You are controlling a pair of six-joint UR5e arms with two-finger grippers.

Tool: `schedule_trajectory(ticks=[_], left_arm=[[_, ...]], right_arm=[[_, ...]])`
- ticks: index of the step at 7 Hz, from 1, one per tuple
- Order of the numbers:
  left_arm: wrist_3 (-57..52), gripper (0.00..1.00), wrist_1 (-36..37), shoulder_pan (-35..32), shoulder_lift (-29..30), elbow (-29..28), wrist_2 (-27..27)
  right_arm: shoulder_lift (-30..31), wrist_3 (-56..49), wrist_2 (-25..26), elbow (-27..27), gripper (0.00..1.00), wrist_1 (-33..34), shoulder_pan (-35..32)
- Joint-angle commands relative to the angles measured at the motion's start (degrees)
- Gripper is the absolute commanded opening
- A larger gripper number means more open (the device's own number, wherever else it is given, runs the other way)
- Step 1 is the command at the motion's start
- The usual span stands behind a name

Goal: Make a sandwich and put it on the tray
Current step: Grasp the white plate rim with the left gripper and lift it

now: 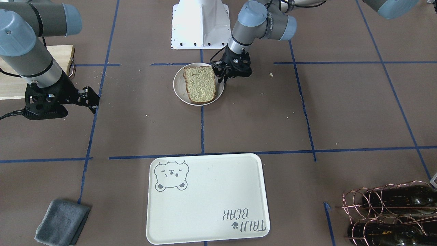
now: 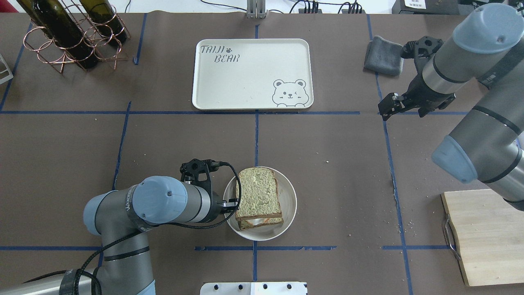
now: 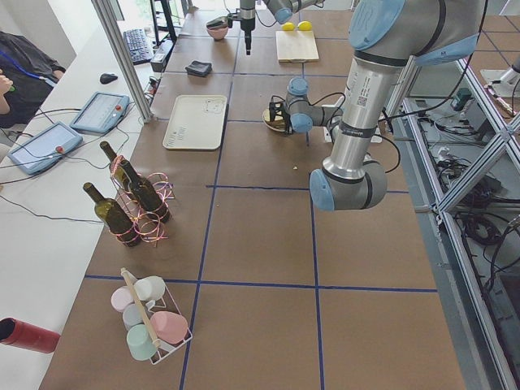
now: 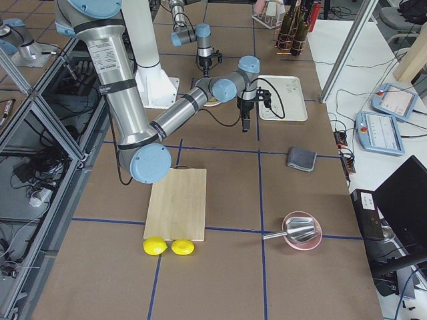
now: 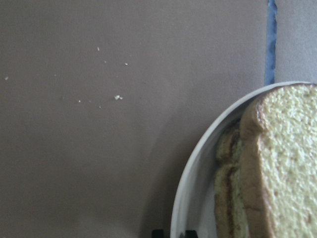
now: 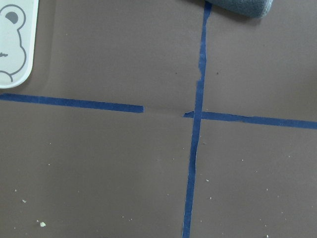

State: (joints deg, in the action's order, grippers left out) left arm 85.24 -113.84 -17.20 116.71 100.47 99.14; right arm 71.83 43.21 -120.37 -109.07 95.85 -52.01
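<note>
The sandwich [image 2: 258,192] lies on a small round white plate [image 2: 288,196]: two tan bread slices with brown crusts, and a strip of white egg shows between them at the near edge. It also shows in the front view [image 1: 200,84] and the left wrist view [image 5: 287,163]. My left gripper [image 2: 232,203] is at the plate's left rim, with its fingertips closing on the rim [image 5: 193,178]. The cream bear tray [image 2: 245,82] lies empty further out on the table. My right gripper [image 2: 385,110] is open and empty above the table, right of the tray.
A grey folded cloth [image 2: 382,55] lies beyond my right gripper. A wooden cutting board [image 2: 487,237] sits at the near right. A copper wire rack with dark wine bottles [image 2: 69,32] stands at the far left. Crumbs dot the brown table cover.
</note>
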Motion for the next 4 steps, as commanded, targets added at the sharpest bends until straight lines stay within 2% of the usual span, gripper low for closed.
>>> schedule_trajectory(ticks=[1,2,4], left_arm=[[0.02,0.0,-0.15,-0.02,-0.08,1.3,0.53],[0.11,0.0,-0.5,-0.54,-0.34,3.83,0.7],[0.37,0.0,-1.72,-4.56,-0.26,5.35,6.56]], right_arm=[[0.24,-1.44,-1.43,-0.35,1.0,0.04,-1.16],[1.37,-3.46,-3.62,-0.44,1.0,-0.13,-2.73],[3.22,-6.9,-3.82,-1.4,1.0,-0.05,-4.5]])
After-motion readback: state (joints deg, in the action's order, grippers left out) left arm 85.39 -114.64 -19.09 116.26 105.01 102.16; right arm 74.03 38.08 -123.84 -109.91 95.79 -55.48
